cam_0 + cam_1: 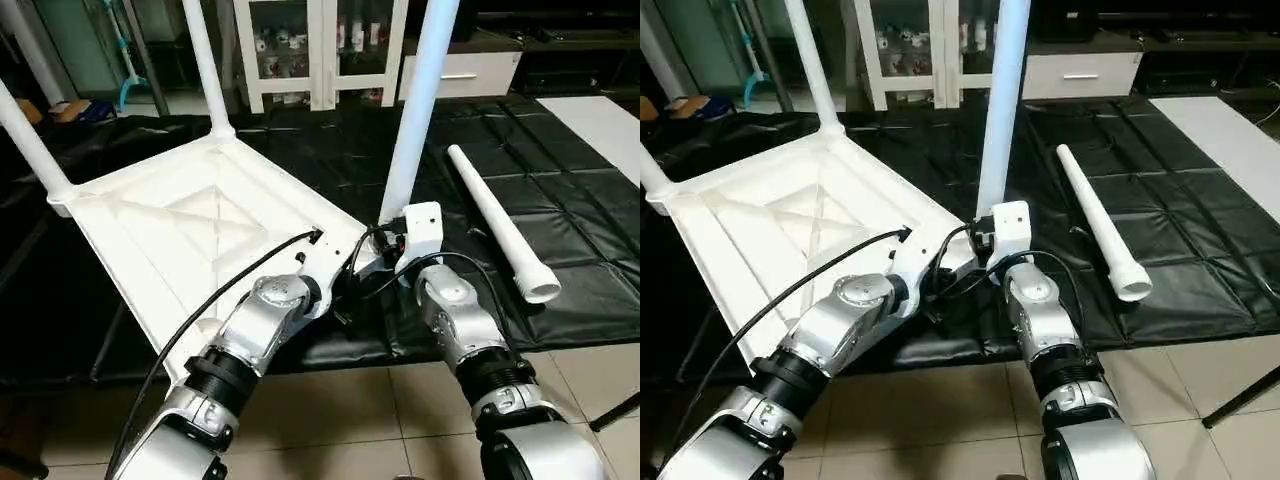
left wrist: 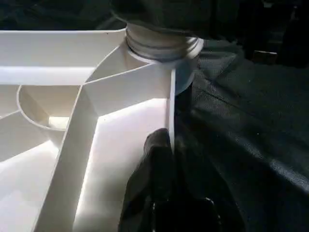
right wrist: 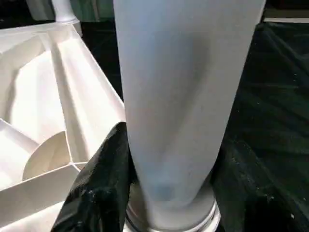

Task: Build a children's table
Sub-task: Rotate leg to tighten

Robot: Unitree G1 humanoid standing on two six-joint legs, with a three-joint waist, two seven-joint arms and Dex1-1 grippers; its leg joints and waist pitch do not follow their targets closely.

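Upturned tabletop (image 1: 190,235) lying on the black mat (image 1: 560,240), its near rim being pinched by the left gripper (image 2: 166,159), near-corner leg (image 3: 183,96) being clasped by the right gripper (image 3: 159,193), spare leg (image 1: 500,220) lying near the mat's right edge.

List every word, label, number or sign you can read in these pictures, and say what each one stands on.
None can be read.
The tabletop, the upright legs and the loose leg on the black mat are plain white.
Items behind the cabinet's glass doors are too small to read.
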